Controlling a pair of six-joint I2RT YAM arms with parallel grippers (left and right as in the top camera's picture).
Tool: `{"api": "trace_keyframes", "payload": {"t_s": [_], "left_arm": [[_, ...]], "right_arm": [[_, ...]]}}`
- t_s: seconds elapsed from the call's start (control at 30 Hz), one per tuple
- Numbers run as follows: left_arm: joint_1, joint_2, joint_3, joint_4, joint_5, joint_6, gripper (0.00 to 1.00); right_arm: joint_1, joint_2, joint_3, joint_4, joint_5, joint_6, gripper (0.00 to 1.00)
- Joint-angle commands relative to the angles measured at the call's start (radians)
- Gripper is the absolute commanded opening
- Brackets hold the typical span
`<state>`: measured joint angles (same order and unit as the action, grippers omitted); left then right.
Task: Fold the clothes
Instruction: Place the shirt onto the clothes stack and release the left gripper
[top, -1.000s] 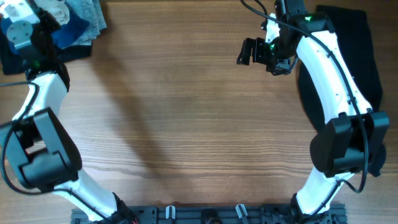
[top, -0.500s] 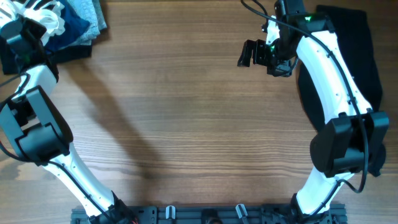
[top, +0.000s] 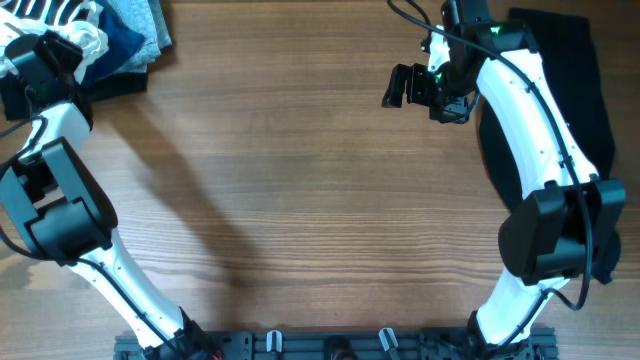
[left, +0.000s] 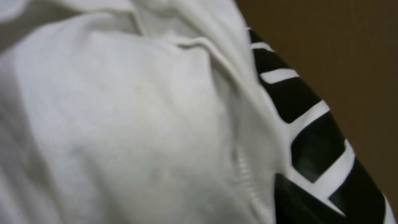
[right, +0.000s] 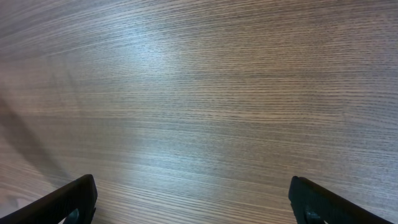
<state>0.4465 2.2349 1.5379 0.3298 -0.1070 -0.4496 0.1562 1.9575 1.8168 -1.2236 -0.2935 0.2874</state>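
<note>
The clothes, a white T-shirt (left: 124, 118), fill the left wrist view as wrinkled fabric, with the black-and-white striped part (left: 305, 124) at the right. In the overhead view the T-shirt (top: 88, 40) lies bunched at the far left corner, stripes (top: 40, 8) at the frame's top edge. My left gripper (top: 62, 42) is right against this bunch. Cloth covers its jaws, so their state does not show. My right gripper (top: 400, 85) hangs open over bare wood at the far right. Both fingers (right: 74, 200) stand wide apart with nothing between them, right gripper (right: 193, 202).
Blue and grey folded garments (top: 135, 30) lie beside the white bunch at the far left. A black garment (top: 565, 90) lies along the right edge under my right arm. The wooden table (top: 300, 190) spreads between the two arms.
My left wrist has come down in the far left corner with the white cloth, and the striped part now shows at the top edge. The right arm has not moved.
</note>
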Motion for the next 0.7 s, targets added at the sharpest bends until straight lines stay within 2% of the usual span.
{"api": "trace_keyframes", "payload": {"t_s": [0.0, 0.07, 0.13, 0.27, 0.43, 0.6, 0.67], "left_arm": [[-0.007, 0.019, 0.016, -0.037, 0.051, -0.005, 0.81], [-0.008, 0.018, 0.016, -0.053, 0.105, -0.013, 1.0], [-0.008, 0.018, 0.016, -0.089, 0.155, -0.055, 1.0], [-0.005, 0.016, 0.016, -0.178, 0.155, -0.143, 1.0], [-0.005, 0.003, 0.016, -0.269, 0.151, -0.142, 1.0], [-0.005, -0.046, 0.016, -0.274, 0.151, -0.125, 1.0], [-0.005, -0.085, 0.016, -0.264, 0.151, -0.085, 1.0]], "right_arm": [[0.003, -0.018, 0.014, -0.001, 0.013, 0.002, 1.0], [0.003, -0.018, 0.014, 0.0, 0.013, 0.002, 1.0], [0.003, -0.018, 0.014, -0.001, 0.012, 0.002, 1.0], [0.003, -0.018, 0.014, -0.008, 0.009, 0.0, 1.0], [0.003, -0.018, 0.014, -0.013, 0.009, -0.026, 1.0], [0.003, -0.018, 0.014, -0.024, 0.009, -0.026, 1.0], [0.003, -0.018, 0.014, -0.033, 0.009, -0.027, 1.0]]}}
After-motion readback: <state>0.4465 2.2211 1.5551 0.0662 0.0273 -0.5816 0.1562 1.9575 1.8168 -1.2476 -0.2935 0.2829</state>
